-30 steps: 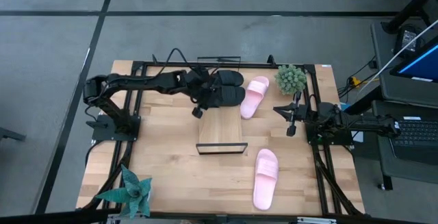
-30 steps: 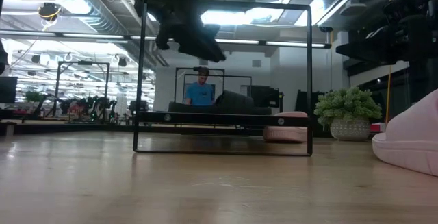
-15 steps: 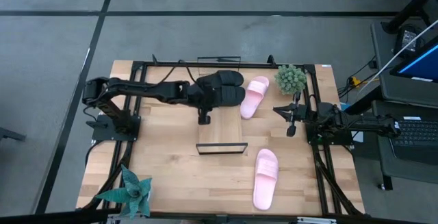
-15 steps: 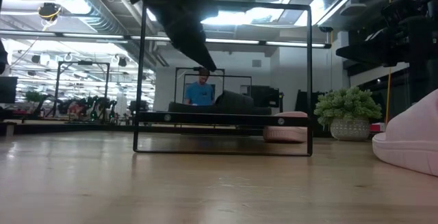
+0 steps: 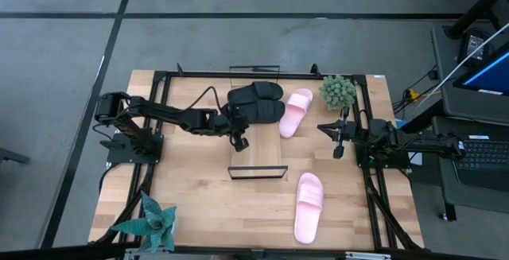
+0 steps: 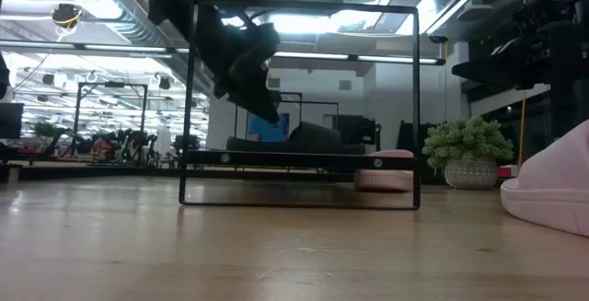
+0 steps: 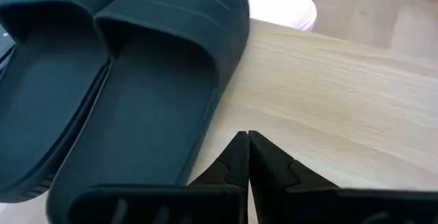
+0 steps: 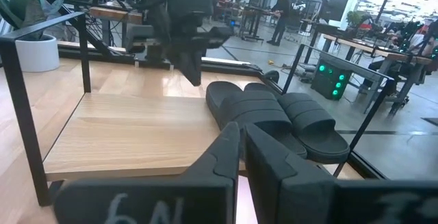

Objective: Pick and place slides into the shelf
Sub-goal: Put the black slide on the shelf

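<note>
Above the shelf, left gripper has closed, lowering.

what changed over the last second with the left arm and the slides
The left gripper came down and turned beside the black slides, and its jaws closed on nothing. Both black slides lie side by side on the shelf, unmoved. The pink slide by the plant, the pink slide near the table's front and the right gripper stayed put.
</note>
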